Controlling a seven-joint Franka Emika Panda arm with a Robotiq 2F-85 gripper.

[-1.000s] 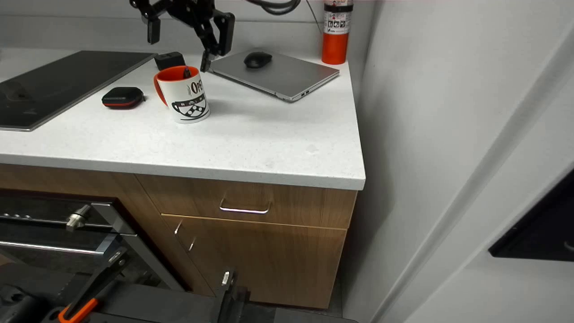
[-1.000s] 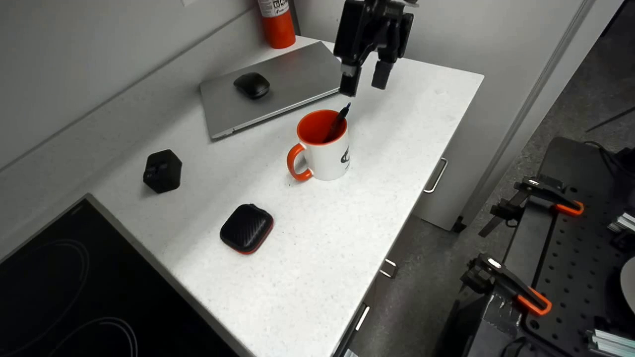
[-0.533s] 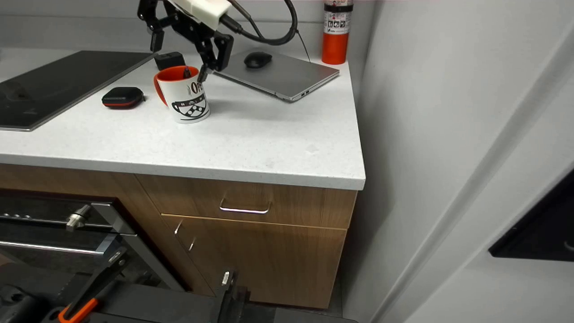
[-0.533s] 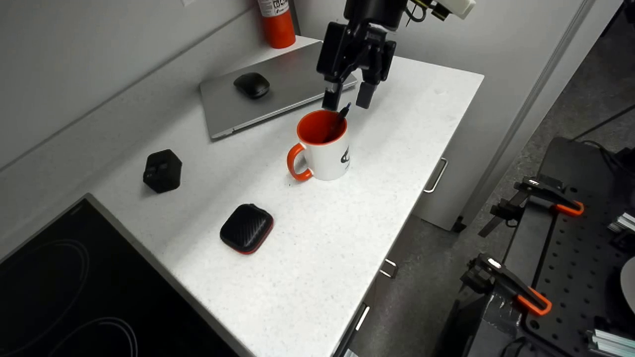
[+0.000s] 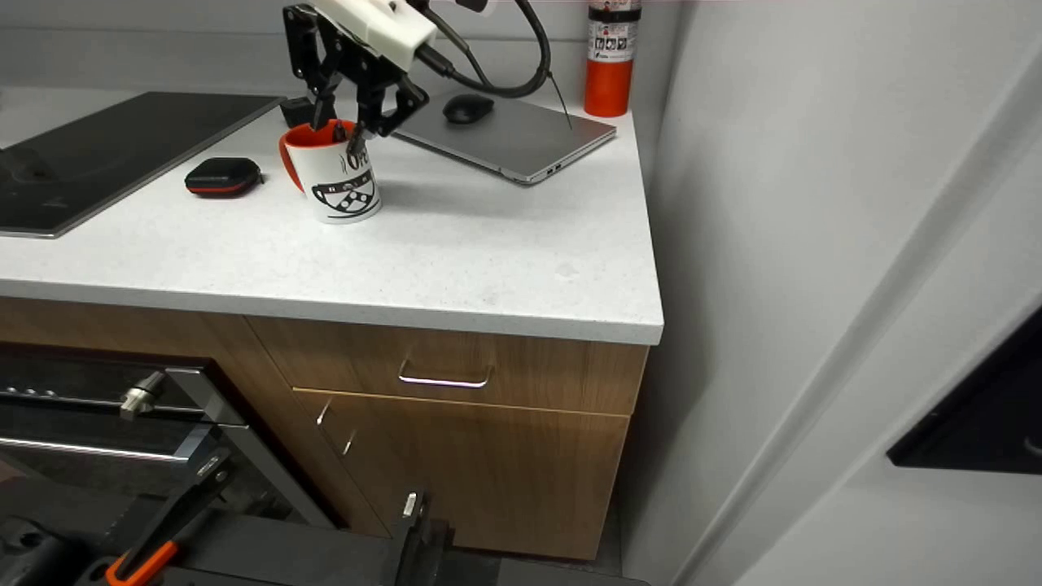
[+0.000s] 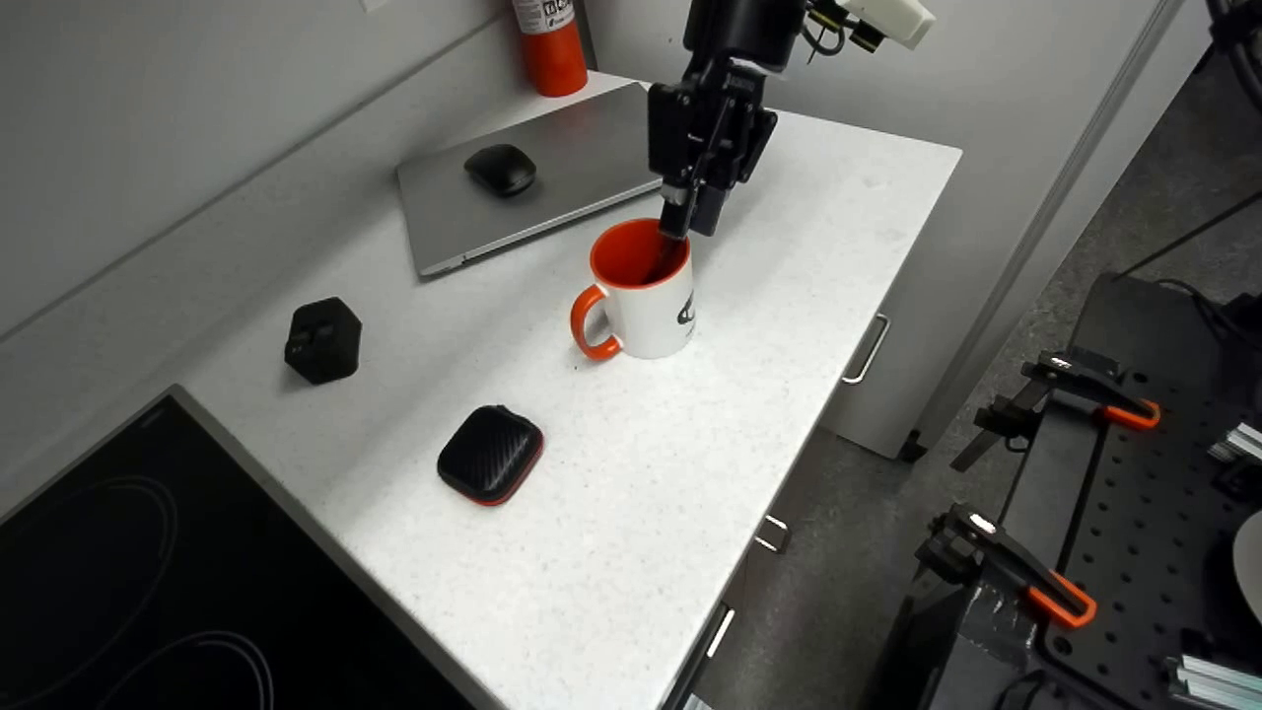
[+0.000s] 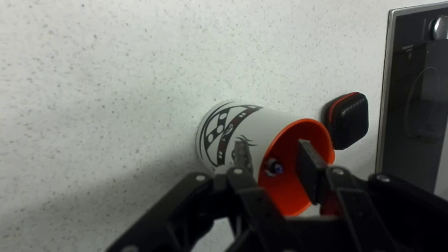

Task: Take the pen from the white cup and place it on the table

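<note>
The white cup [image 6: 646, 320], red inside and with black print, stands upright on the white table [image 6: 611, 552]. Leaning in it against the rim is the dark pen [image 7: 274, 167], whose bluish top end faces the wrist camera. My gripper [image 7: 274, 154] is over the cup's mouth, its fingers part-way together, one on each side of the pen's end. In the wrist view a gap shows between the pen and each finger, so nothing is gripped. The pen's upper end is mostly covered by the fingers [image 6: 704, 212] in an exterior view.
Beside the cup lies a black case with a red seam [image 6: 491, 454]. A black block [image 6: 323, 340] sits further back near the cooktop [image 6: 148, 592]. Behind are a grey laptop [image 5: 521, 138] bearing a black mouse [image 5: 467, 108], and a red extinguisher [image 5: 608, 85] by the wall.
My gripper has come down and across to the cup's mouth, and its fingers have drawn closer together around the pen's end. Cup and pen look unmoved.
</note>
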